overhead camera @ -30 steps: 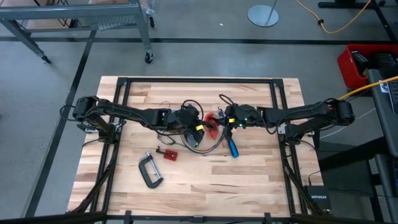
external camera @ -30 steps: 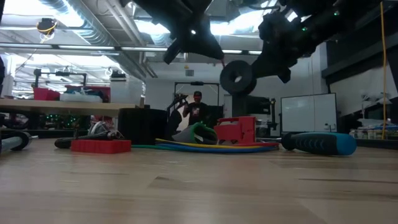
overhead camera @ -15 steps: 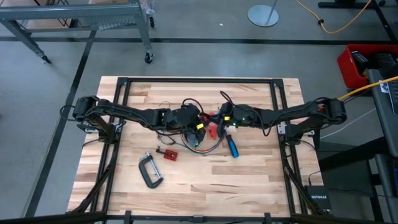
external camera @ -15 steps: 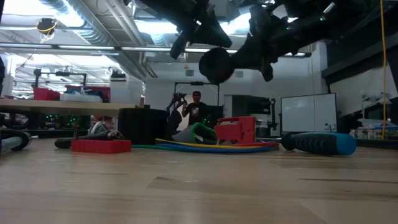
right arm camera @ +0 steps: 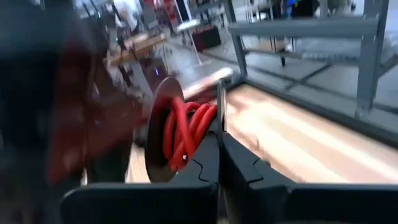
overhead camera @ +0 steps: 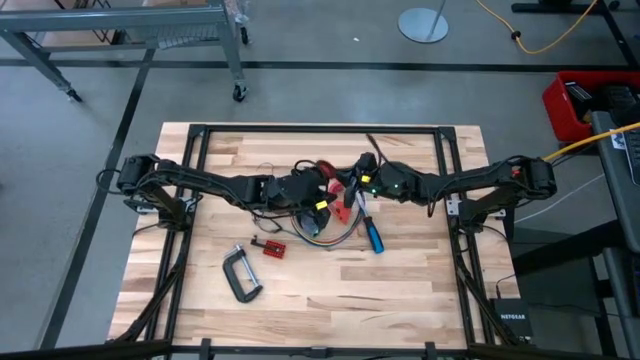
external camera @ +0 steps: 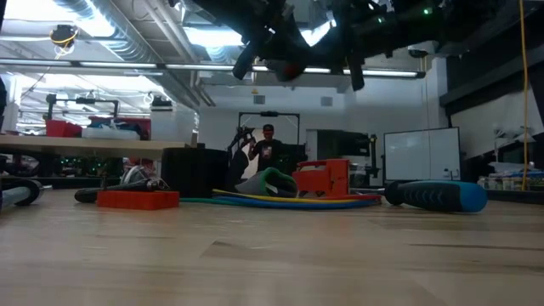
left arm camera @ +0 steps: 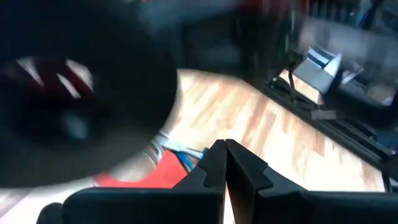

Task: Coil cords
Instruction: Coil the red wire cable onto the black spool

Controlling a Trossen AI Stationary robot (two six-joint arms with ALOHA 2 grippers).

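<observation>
My two grippers meet in the air over the table's middle. My right gripper (overhead camera: 348,186) (right arm camera: 219,124) is shut on the slim black-and-red cord, whose red turns (right arm camera: 183,134) (overhead camera: 325,169) bunch against a dark round disc (right arm camera: 155,124) (external camera: 289,70). My left gripper (overhead camera: 322,197) (left arm camera: 225,147) is shut just beside that bundle, and I see nothing between its fingers. The longer cord of red, yellow, blue and green strands (overhead camera: 338,229) (external camera: 289,201) lies in a loose loop flat on the table below them. My right gripper pinches the slim cord between its two shut fingers; a thin dark strand (right arm camera: 220,96) stands straight up out of the fingertips. The fingers reach in nearly level from the table's right. The red turns and the dark disc hang right beside them, well clear of the table.
A blue-handled screwdriver (overhead camera: 373,237) (external camera: 433,195) lies right of the loose cord. A red plastic piece (overhead camera: 345,208) (external camera: 323,177) sits under the grippers. A small red block (overhead camera: 268,247) and a C-clamp (overhead camera: 240,273) lie toward the near left. A person stands far behind the table.
My right gripper has gone up and toward the table's left, closer to my left gripper, and has tipped from slanting down to nearly level. The dark disc with the red turns has risen with it. The cord's black free end has swung toward the far edge.
</observation>
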